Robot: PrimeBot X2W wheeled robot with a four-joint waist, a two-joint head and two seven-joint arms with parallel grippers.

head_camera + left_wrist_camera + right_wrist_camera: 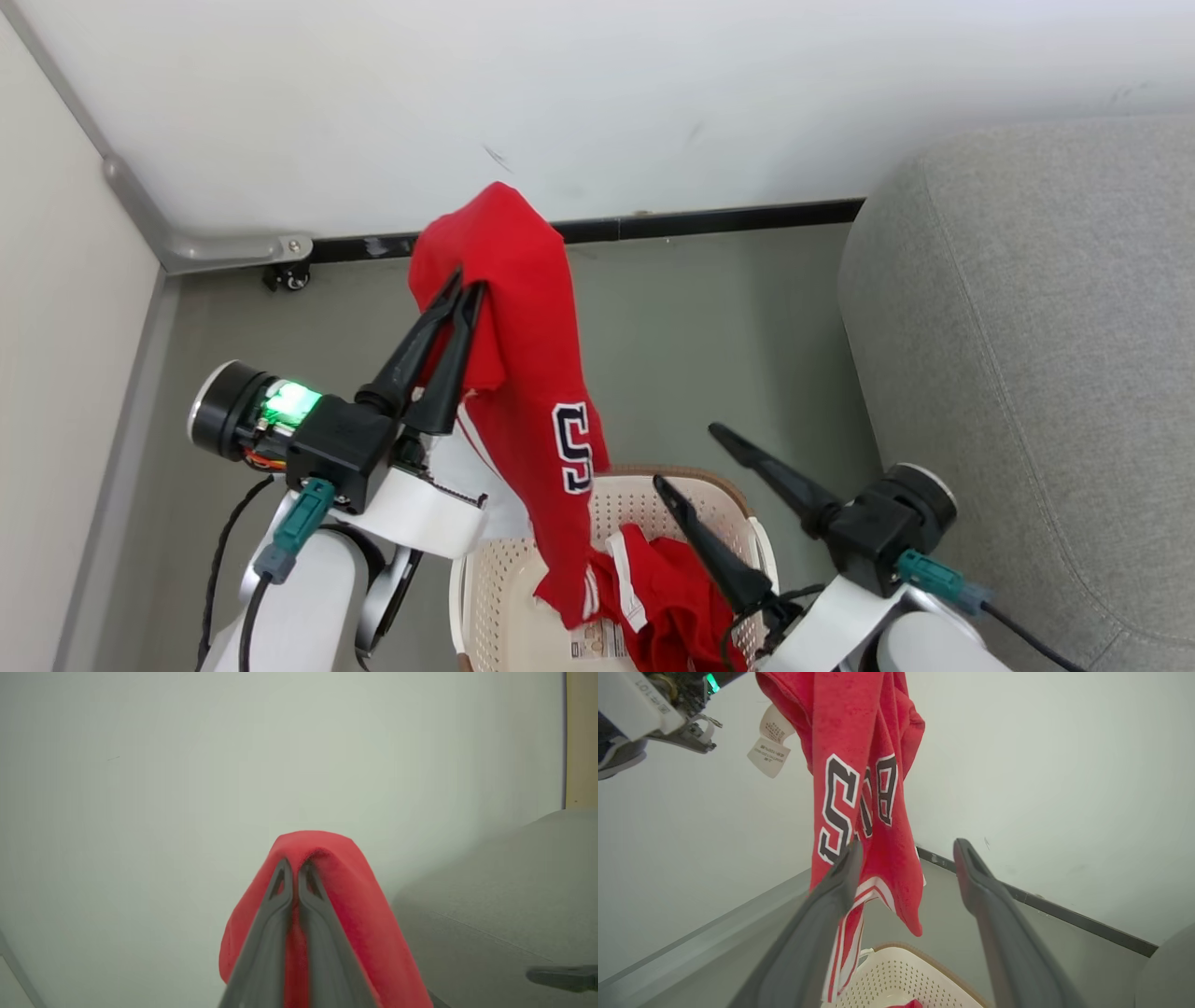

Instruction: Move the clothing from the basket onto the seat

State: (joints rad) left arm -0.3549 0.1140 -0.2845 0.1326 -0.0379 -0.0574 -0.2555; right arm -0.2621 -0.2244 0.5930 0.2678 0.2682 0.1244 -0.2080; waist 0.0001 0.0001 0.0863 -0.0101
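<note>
Left gripper [470, 280]: raised above the floor at the left, its two dark fingers pressed together, pinching a fold of red cloth; the left wrist view shows the cloth humped over the fingertips [283, 870].
Lifted garment [523, 355]: red sports top with black-and-white block letters, hanging long and narrow from that pinch. Its striped lower end reaches the basket's mouth; whether it touches the clothing below cannot be told.
Basket [504, 579]: cream, perforated, brown-rimmed, on the floor right under the hanging top.
Second garment [681, 597]: red with white trim, crumpled inside the basket at its right side.
Right gripper [686, 455]: fingers spread wide and holding nothing, over the basket's right rim, just beside the hanging top.
Seat [1027, 327]: large grey cushion at the far right, well apart from the lifted top, with nothing on it.
Step in hand: holding the top up over the basket for the right gripper to take.
Doing it well: likely lift until the hem clears the rim, bring the cloth between the spread right fingers, and let go with the left only once the right has closed on it.
</note>
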